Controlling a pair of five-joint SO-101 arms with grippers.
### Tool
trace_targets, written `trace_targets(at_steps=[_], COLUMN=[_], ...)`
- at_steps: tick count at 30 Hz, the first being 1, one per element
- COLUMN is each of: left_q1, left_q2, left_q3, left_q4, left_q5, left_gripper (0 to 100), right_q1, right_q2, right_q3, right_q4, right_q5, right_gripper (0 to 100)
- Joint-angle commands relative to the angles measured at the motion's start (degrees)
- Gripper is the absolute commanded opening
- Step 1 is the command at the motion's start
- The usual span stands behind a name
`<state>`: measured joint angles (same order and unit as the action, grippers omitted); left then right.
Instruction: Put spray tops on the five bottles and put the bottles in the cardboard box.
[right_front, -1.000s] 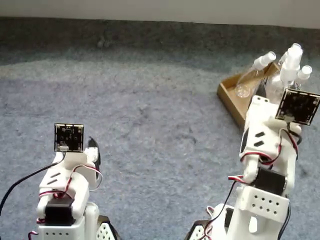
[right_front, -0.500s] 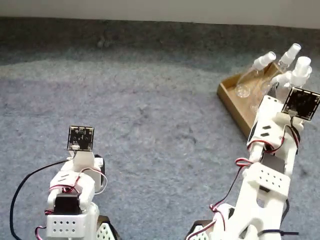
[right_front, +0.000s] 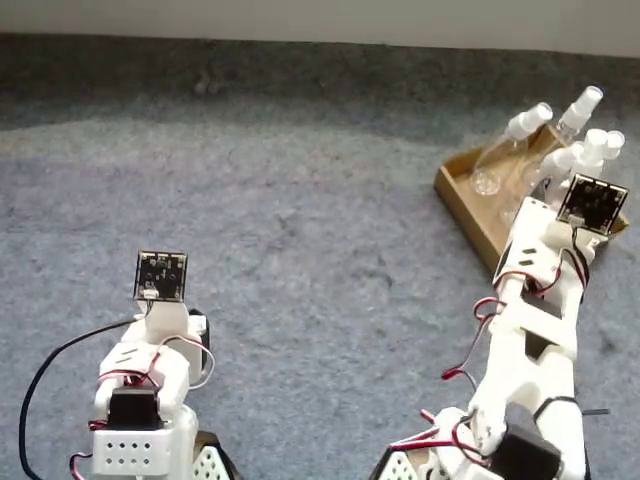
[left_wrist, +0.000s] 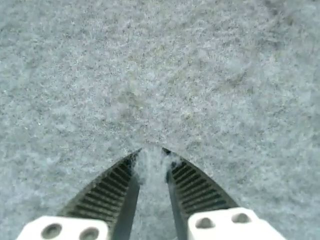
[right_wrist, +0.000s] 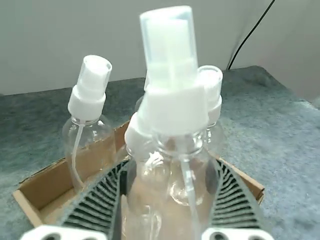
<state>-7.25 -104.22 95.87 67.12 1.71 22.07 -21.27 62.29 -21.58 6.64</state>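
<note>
Bottles (right_front: 503, 155) with white spray tops lean in the cardboard box (right_front: 462, 197) at the far right side of the desk (right_front: 300, 250). The desk has a grey, fuzzy cover. The right arm stretches to the box, and its camera sits just over the near edge of the box.

In the right wrist view, the right gripper (right_wrist: 170, 172) is closed on one clear bottle (right_wrist: 170, 195). One black finger presses each side of it. This bottle stands upright and has its spray top (right_wrist: 170, 95) on. Behind it, more capped bottles (right_wrist: 87, 120) stand in the box (right_wrist: 42, 192). I cannot tell if the held bottle's bottom touches the box.

The left arm is near the front left of the desk, well apart from the box. The left gripper (left_wrist: 151, 151) points down at the bare cover (left_wrist: 150, 75). It is almost closed, with a thin gap, and holds nothing.
</note>
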Motion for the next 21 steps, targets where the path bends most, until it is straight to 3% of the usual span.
trace_targets(at_steps=[1,5,11,21], left_q1=[-0.22,-0.22,-0.22,-0.22], left_q2=[-0.48,-0.48,-0.48,-0.48], left_q3=[1.19,1.19,1.19,1.19], left_q4=[0.35,0.35,0.35,0.35], left_q5=[-0.44,-0.44,-0.44,-0.44], left_gripper=[1,1,1,1], right_q1=[1.63,1.8,1.45,1.36], right_q2=[2.42,6.73,11.47,20.44], right_q3=[-0.57,0.48,6.55,7.87], right_q4=[-5.32,-10.24,-27.12,-36.44], right_q5=[-0.53,-0.53,-0.35,-0.53], right_gripper=[10.5,10.5,10.5,10.5])
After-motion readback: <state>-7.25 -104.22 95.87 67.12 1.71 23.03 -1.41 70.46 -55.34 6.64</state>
